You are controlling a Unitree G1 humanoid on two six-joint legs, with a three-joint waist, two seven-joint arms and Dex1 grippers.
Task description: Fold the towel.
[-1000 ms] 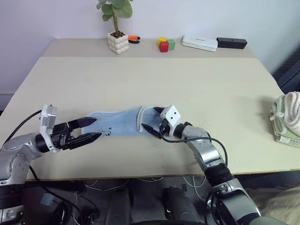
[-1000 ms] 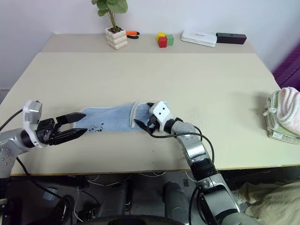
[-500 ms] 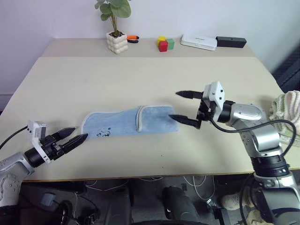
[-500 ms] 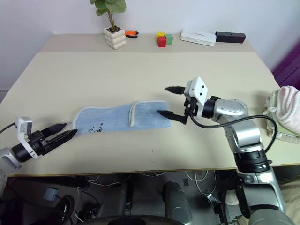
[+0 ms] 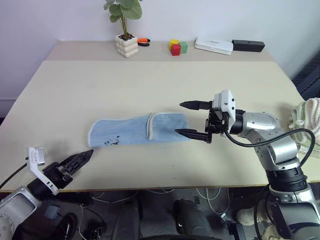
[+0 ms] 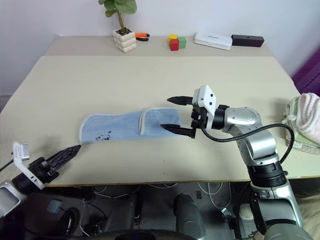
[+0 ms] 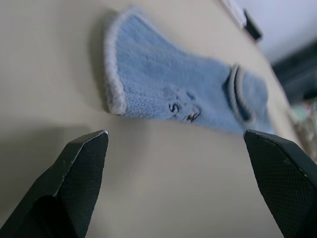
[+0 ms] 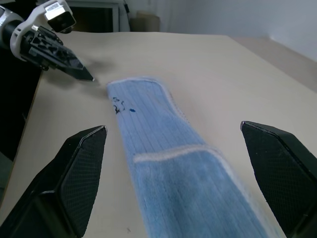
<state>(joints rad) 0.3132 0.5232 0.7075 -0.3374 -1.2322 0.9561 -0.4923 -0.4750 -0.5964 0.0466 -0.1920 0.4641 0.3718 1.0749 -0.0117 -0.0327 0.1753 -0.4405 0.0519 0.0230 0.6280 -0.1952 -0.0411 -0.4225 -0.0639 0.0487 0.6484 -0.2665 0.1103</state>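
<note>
The light blue terry-cloth towel (image 5: 137,131) with its paler whitish hem is lying flat on the beige worktop (image 5: 160,85), near the front edge, its right end folded over onto the middle and a small dark printed mark showing near its left end. I am holding my right pincer (image 5: 192,120) well above the towel's right end, fingers spread wide and gripping nothing. My left pincer (image 5: 82,158) is hanging at the near left edge of the worktop, apart from the towel, also wide open and empty. A cream and pale green folded towel stack (image 5: 307,122) is sitting at the far right edge.
</note>
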